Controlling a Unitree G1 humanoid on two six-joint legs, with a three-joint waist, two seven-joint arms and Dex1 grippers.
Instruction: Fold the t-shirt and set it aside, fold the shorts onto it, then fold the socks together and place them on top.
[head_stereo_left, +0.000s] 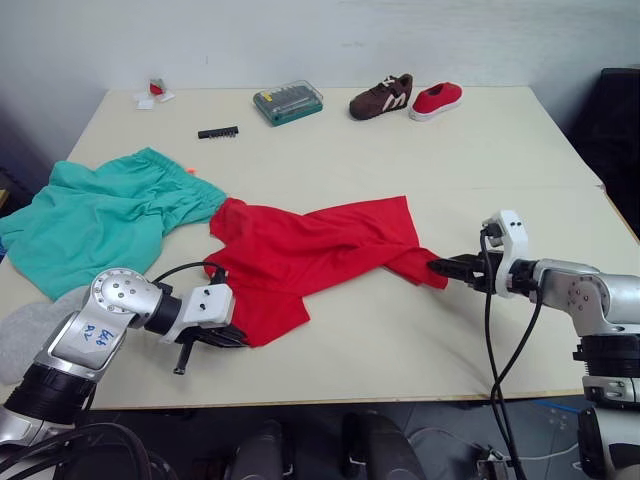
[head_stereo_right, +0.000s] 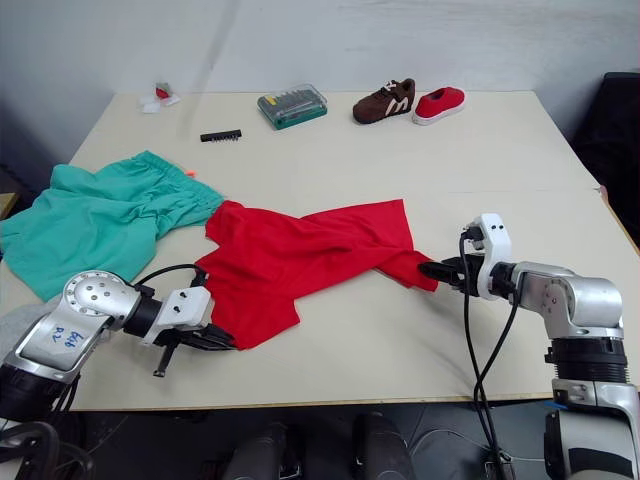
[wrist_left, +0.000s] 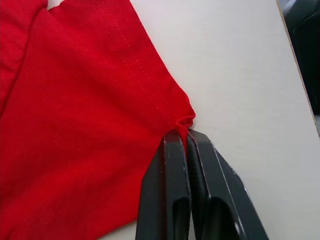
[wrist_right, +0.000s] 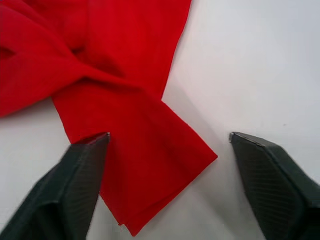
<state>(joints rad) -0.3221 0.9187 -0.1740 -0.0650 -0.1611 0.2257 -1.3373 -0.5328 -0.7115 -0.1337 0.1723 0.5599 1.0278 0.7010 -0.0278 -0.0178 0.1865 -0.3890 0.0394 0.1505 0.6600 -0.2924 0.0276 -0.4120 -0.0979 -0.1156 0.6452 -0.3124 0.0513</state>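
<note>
The red t-shirt (head_stereo_left: 300, 250) lies twisted and rumpled across the middle of the table. My left gripper (wrist_left: 186, 132) is shut on the shirt's near hem corner, low on the table at the front left (head_stereo_left: 235, 338). At the shirt's right end, my right gripper (wrist_right: 170, 137) is open, one finger on each side of the flat fabric corner there (head_stereo_left: 437, 267). The teal shorts (head_stereo_left: 100, 215) are spread at the left, touching the shirt. A light grey sock (head_stereo_left: 25, 335) lies at the front left edge, partly hidden behind my left arm.
Along the far edge sit a brown shoe (head_stereo_left: 381, 97), a red shoe (head_stereo_left: 436, 100), a green bit case (head_stereo_left: 288, 102), a black bit strip (head_stereo_left: 218, 132) and a small red-and-white item (head_stereo_left: 155, 92). The beige table (head_stereo_left: 500, 180) is bare on the right.
</note>
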